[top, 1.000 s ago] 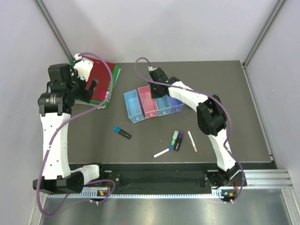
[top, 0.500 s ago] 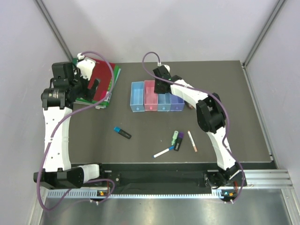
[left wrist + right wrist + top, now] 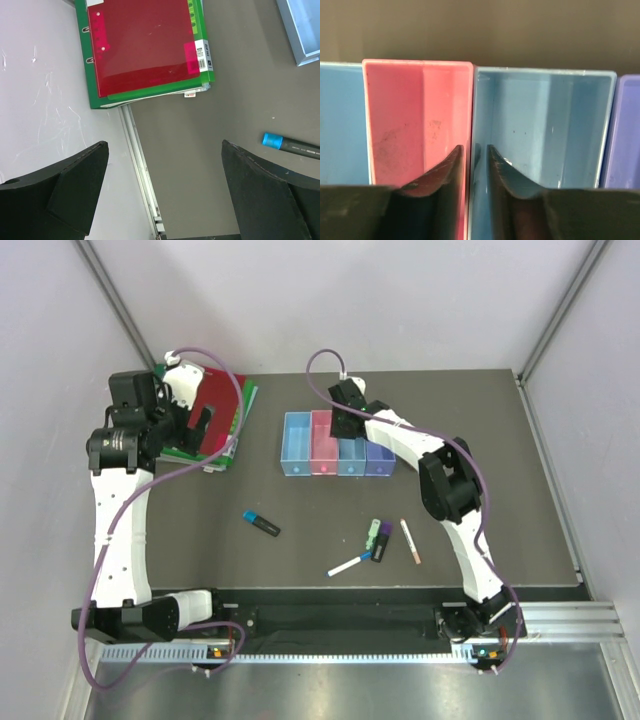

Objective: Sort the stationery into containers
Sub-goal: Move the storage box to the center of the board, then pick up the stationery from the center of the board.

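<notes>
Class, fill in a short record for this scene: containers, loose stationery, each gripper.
Containers: four joined bins, light blue, pink, light blue, purple
Loose stationery: blue-capped highlighter, green marker, purple-capped highlighter, white pen, pinkish pen, all outside the bins
Left gripper: jaws wide open, empty, near binders
Right gripper: jaws slightly parted astride the pink/light-blue bin wall

The right tool (image 3: 475, 147) points down into a row of joined translucent bins, its two dark fingers (image 3: 447, 167) standing slightly apart. They straddle the shared wall between the pink bin (image 3: 395, 125) and the middle light blue bin (image 3: 545, 125), one finger inside each. The finger on the blue side stands clear of the wall. An outer light blue bin (image 3: 340, 125) borders the pink one, and a purple-blue bin (image 3: 626, 130) shows at the opposite edge. Dark table (image 3: 480, 30) lies beyond the row.
</notes>
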You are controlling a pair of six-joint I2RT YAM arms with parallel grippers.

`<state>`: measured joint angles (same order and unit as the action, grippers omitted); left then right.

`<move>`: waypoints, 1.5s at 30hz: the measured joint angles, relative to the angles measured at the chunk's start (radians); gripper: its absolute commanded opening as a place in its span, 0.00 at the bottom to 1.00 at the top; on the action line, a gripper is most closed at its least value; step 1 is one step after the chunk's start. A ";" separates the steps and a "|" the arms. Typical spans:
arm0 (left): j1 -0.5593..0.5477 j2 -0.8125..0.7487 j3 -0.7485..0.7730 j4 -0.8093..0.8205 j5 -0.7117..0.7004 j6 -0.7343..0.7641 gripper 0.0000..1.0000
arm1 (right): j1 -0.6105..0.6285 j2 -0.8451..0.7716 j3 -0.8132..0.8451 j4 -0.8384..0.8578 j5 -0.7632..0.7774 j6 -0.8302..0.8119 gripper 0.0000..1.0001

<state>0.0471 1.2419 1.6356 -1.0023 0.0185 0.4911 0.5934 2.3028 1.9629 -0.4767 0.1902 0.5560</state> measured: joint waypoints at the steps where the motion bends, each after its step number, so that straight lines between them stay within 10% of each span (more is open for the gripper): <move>1: 0.000 0.000 0.000 0.000 0.001 0.000 0.99 | 0.000 0.003 -0.001 0.008 -0.001 -0.004 0.49; 5: 0.000 0.000 0.000 0.002 0.011 -0.005 0.99 | 0.001 0.004 -0.008 0.031 -0.015 -0.043 0.66; 13: 0.000 -0.009 -0.002 0.010 0.038 -0.018 0.99 | 0.019 -0.068 -0.085 0.063 -0.050 -0.227 0.68; 29: 0.000 -0.146 -0.115 0.034 0.106 -0.028 0.99 | -0.234 -0.766 -0.309 -0.085 -0.218 -0.839 0.77; 45: -0.003 -0.136 -0.269 0.115 0.075 -0.016 0.99 | -0.554 -0.455 -0.444 -0.422 -0.441 -1.182 0.72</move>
<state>0.0441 1.1061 1.3670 -0.8871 0.0933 0.4747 0.0391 1.8473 1.5185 -0.8982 -0.2512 -0.6262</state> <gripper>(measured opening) 0.990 0.733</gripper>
